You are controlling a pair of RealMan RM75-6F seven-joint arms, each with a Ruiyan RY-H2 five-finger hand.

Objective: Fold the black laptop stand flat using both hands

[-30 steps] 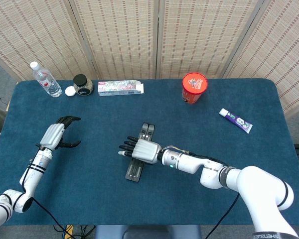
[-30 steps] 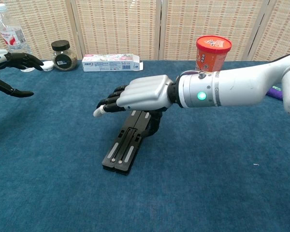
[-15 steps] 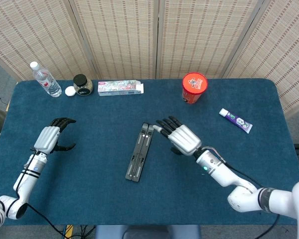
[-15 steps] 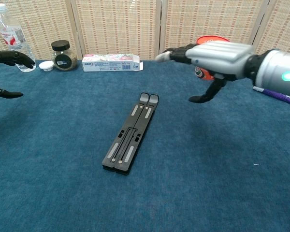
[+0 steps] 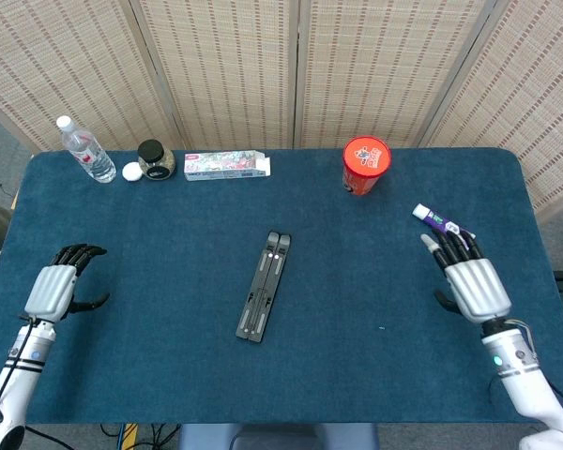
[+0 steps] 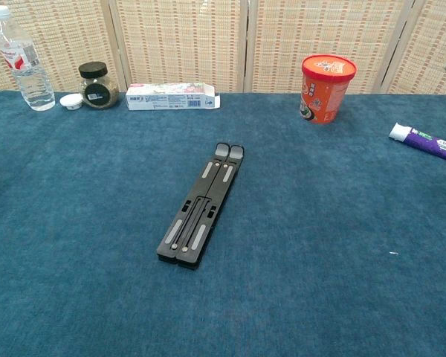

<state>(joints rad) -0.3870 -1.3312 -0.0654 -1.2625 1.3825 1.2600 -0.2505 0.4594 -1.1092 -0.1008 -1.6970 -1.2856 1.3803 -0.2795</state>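
- Black laptop stand point(image 5: 264, 287): lying flat and closed on the blue table point(image 5: 169, 356), near its middle, its two bars side by side; nothing is touching it.
- Step in hand, by judgement: the fold is looking complete; doing it well now is meaning keeping both hands clear of the stand, and checking that the bars are sitting flush.
- Left hand point(image 5: 58, 287): moving above the table near its left edge, well apart from the stand, fingers curling loosely with the thumb apart, holding nothing.
- Right hand point(image 5: 470, 281): moving above the table near the right edge, fingers extended and slightly spread, gripping nothing; a toothpaste tube point(image 5: 441, 224) is lying just beyond its fingertips.
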